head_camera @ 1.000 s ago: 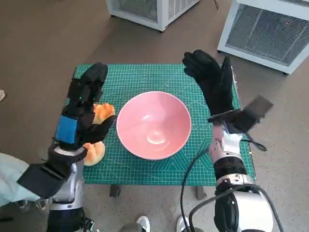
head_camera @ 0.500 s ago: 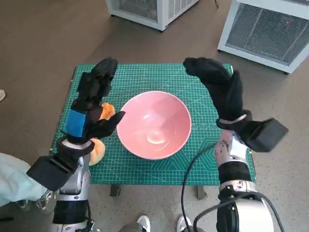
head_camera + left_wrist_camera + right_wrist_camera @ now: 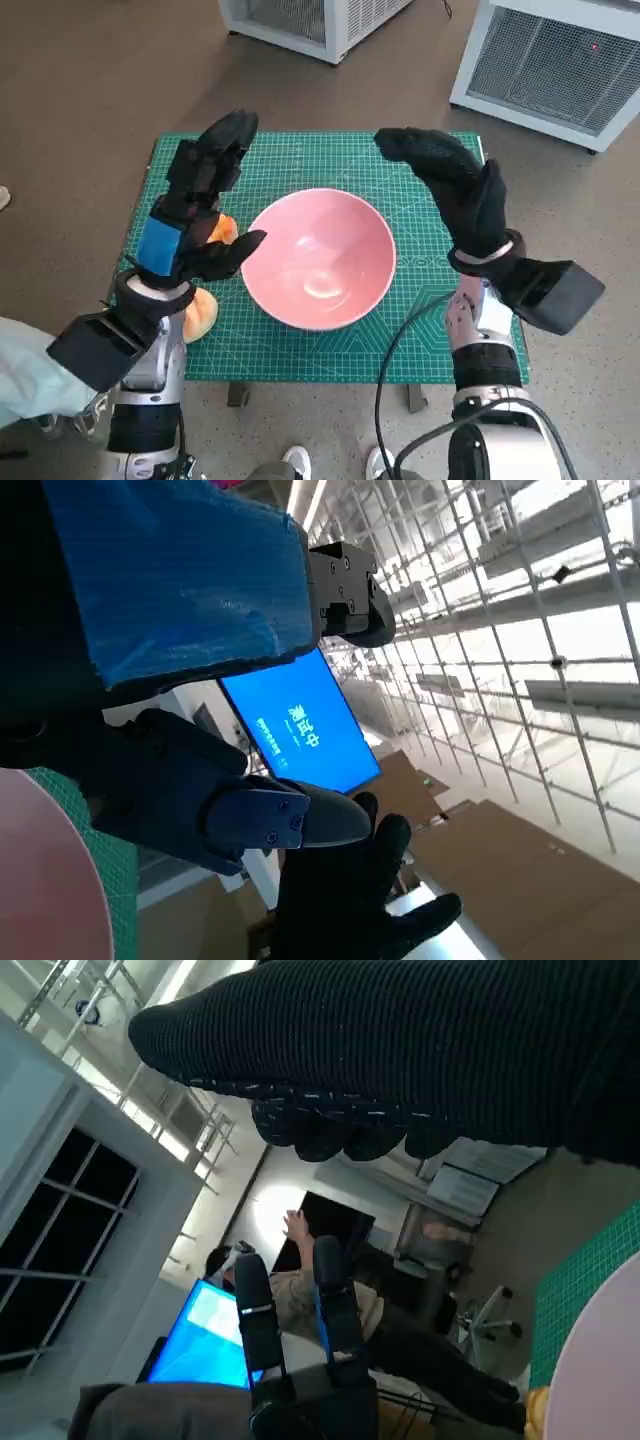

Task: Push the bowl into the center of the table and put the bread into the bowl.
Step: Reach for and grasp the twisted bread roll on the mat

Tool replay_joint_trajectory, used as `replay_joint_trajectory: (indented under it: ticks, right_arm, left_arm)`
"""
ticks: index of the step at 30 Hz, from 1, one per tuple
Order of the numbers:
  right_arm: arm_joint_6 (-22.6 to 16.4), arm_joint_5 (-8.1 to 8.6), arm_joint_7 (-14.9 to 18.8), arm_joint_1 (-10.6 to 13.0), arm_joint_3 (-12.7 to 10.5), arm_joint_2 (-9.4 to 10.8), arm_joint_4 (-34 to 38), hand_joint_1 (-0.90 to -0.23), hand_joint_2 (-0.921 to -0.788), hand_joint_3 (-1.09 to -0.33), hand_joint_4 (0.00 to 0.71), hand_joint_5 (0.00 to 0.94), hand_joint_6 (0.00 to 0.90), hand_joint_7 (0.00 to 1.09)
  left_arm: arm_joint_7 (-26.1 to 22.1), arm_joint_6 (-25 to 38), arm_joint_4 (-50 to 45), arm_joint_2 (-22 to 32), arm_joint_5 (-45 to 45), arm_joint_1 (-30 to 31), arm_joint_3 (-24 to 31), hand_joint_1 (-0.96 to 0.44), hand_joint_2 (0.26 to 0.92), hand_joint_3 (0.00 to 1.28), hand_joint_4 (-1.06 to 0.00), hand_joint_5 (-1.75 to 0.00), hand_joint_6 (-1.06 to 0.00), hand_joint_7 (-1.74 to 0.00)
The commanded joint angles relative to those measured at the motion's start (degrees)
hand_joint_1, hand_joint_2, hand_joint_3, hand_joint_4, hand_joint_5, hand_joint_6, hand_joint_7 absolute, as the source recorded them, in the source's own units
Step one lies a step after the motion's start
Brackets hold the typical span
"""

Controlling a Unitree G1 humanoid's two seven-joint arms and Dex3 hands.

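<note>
— While the pink bowl sits near the middle of the green cutting mat on the table, where are the two hands?

— One on each side of the bowl, both raised above the mat. The left hand (the one with blue tape on its back) hangs over the bowl's left side, its fingers spread and reaching away from the robot, its thumb pointing toward the bowl's rim. It holds nothing.

— And the right hand?

— The right hand, in its black knitted glove, stands just right of the bowl and beyond its far right rim. Its fingers are together and curve forward over the mat, empty as well. Neither hand seems to touch the bowl.

— Where is the bread?

— The bread lies on the mat just left of the bowl, mostly hidden under the left hand and wrist. An orange-brown piece shows between the hand and the bowl, and a paler rounded part shows nearer the robot, by the left forearm.

— What do the wrist cameras add?

— Little about the table. The left wrist view shows the taped hand, an edge of the bowl, and a blue screen in the room behind. The right wrist view shows the glove across the top, a corner of the mat with the bowl's edge, and a standing person in the background.

— Anything near the bowl's far side?

— Two white grilled units stand on the floor beyond the table.
</note>
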Motion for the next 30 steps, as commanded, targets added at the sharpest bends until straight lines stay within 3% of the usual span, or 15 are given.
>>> replay_joint_trajectory:
  ticks: [1,6,9,12,15,18,30]
  right_arm:
    - [0.7,0.56,-0.4,1.4,0.5,-0.1,0.1,-0.706,-0.921,-0.740,0.195,0.000,-0.001,0.62]
    - [0.7,0.65,-0.4,1.5,0.6,-0.1,0.1,-0.707,-0.921,-0.739,0.195,0.000,-0.001,0.62]
    - [0.2,0.42,-0.9,1.0,0.6,0.5,1.3,-0.708,-0.921,-0.739,0.195,0.000,-0.001,0.62]
    - [-0.1,0.37,-1.1,1.0,0.6,0.8,1.7,-0.710,-0.921,-0.736,0.196,0.001,-0.001,0.62]
    - [-0.2,0.40,-1.2,0.9,0.6,1.0,2.0,-0.712,-0.921,-0.735,0.195,0.000,-0.001,0.61]
    - [-0.4,0.44,-1.3,0.8,0.5,1.1,2.4,-0.712,-0.921,-0.734,0.194,0.000,-0.001,0.61]
    - [-0.7,1.04,-1.4,0.4,0.2,1.3,3.4,-0.706,-0.921,-0.736,0.192,0.000,-0.001,0.60]
  left_arm:
    - [-1.0,-1.7,2.6,3.2,0.0,-1.8,2.0,-0.60,0.921,0.25,-0.19,0.00,-0.06,-0.49]
    - [-1.1,-2.3,3.3,3.6,-0.1,-2.1,1.9,-0.59,0.921,0.24,-0.19,0.00,-0.06,-0.48]
    - [4.6,9.4,2.2,16.3,19.4,-2.2,2.5,-0.50,0.899,0.14,-0.19,0.00,-0.07,-0.46]
    - [4.3,22.0,0.6,21.3,27.5,-3.1,0.8,-0.35,0.844,0.05,-0.19,0.00,-0.11,-0.34]
    - [2.9,29.4,1.9,23.2,31.1,-4.8,-1.0,-0.16,0.789,0.01,-0.13,0.00,-0.16,-0.19]
    - [1.7,33.8,4.0,24.4,33.9,-6.3,-2.9,-0.07,0.767,0.01,-0.08,0.00,-0.18,-0.13]
    - [-3.0,44.4,9.5,26.3,40.3,-10.8,-10.5,0.10,0.756,0.00,-0.04,-0.01,-0.18,-0.04]
